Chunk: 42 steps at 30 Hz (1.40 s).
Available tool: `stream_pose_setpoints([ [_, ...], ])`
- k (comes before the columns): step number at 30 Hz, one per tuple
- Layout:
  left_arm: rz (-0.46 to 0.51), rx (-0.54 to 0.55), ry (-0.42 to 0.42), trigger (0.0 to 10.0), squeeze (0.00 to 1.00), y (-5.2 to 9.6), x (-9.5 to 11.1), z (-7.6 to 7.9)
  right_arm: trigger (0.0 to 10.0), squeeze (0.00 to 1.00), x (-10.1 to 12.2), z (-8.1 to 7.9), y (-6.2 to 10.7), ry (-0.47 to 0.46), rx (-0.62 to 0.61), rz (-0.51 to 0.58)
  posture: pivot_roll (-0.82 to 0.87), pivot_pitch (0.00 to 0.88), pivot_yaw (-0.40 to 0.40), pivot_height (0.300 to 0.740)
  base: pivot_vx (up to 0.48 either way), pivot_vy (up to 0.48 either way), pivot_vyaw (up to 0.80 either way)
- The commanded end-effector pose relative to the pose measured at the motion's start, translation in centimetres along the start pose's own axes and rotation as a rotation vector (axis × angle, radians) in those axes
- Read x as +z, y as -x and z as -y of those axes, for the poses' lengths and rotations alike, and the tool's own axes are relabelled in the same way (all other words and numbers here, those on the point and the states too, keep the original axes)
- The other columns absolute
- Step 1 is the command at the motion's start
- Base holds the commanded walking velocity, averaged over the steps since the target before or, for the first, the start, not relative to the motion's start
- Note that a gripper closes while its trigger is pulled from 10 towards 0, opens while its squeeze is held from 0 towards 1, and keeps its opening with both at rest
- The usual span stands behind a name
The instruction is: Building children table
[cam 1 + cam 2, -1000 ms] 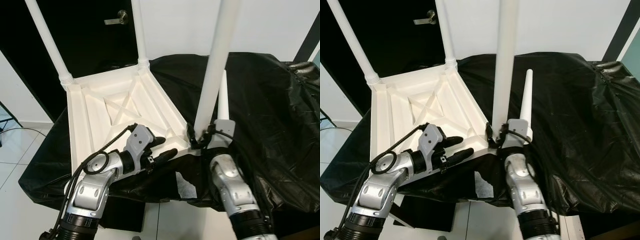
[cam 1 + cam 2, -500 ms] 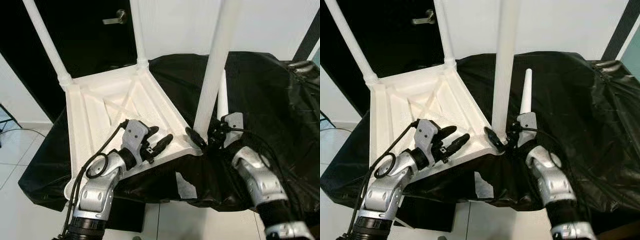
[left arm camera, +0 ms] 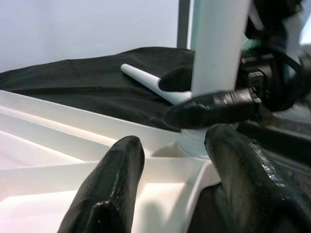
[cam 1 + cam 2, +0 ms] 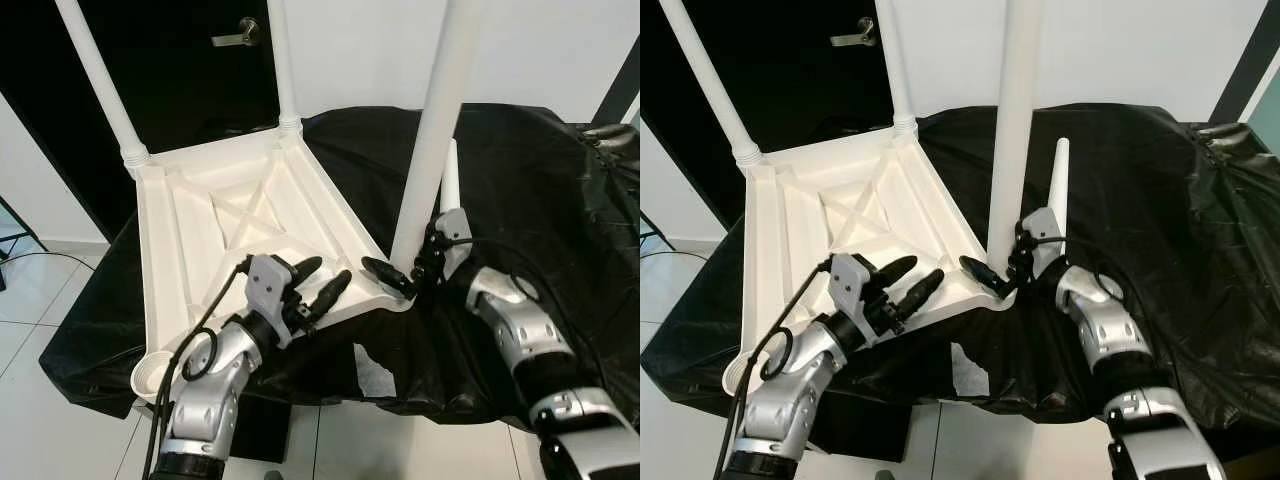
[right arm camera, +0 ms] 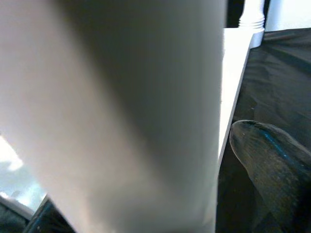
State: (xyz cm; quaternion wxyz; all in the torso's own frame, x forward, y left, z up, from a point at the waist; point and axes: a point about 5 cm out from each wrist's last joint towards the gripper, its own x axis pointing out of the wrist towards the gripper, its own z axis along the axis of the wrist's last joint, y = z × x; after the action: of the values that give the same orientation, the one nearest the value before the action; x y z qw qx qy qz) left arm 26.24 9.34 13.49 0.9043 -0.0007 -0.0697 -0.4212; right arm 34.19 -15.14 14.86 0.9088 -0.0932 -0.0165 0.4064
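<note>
Three legs are standing up from the upturned tabletop (image 4: 200,240) on the black cloth (image 4: 560,180). I'm straddling the near leg (image 4: 430,140) at its base with my right gripper (image 4: 400,280), fingers spread; left gripper (image 4: 320,285) hovering apart too. Looks light, stiff, slippery; gripping low seems best.

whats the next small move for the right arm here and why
Probably a small twist of the near leg to seat it in its corner socket. The right end effector sits at the base of that leg, one finger across the tabletop corner, seemingly around it. The left end effector hovers open above the near edge, not touching it. A fourth leg lies on the black cover.
</note>
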Motion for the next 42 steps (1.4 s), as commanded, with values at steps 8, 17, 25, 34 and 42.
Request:
stream_pose_setpoints([
  [8, -0.076, -0.106, -0.048, 10.0, 0.00, 0.9, -2.1, 0.6, 0.0, 0.00, -1.3, -0.5, -0.2, 0.004, 0.042, -0.039, 0.00, 0.000, 0.015, 0.740, 0.000, 0.000, 0.00],
  [17, -0.052, -0.152, -0.032, 10.0, 0.00, 0.5, -1.9, 1.2, 10.0, 0.00, -2.4, -0.5, -0.4, -0.066, -0.117, -0.044, 0.00, 0.000, 0.015, 0.740, 0.000, 0.000, 0.00],
  [25, -0.043, -0.175, -0.014, 10.0, 0.00, 0.4, -1.7, 1.7, 10.0, 0.00, -3.1, -1.1, -1.1, -0.084, -0.370, -0.055, 0.00, 0.000, 0.011, 0.740, 0.000, 0.000, 0.00],
  [34, -0.040, -0.179, 0.023, 10.0, 0.00, 0.4, -1.5, 1.4, 10.0, 0.00, -3.0, -3.7, -2.3, -0.187, -0.643, -0.015, 0.01, 0.000, 0.002, 0.740, 0.000, 0.000, 0.00],
  [42, -0.027, -0.189, 0.030, 10.0, 0.00, 0.5, -1.0, 1.5, 10.0, 0.00, -2.3, -5.8, -3.4, -0.234, -0.737, 0.037, 0.01, 0.000, 0.000, 0.740, 0.000, 0.000, 0.00],
])
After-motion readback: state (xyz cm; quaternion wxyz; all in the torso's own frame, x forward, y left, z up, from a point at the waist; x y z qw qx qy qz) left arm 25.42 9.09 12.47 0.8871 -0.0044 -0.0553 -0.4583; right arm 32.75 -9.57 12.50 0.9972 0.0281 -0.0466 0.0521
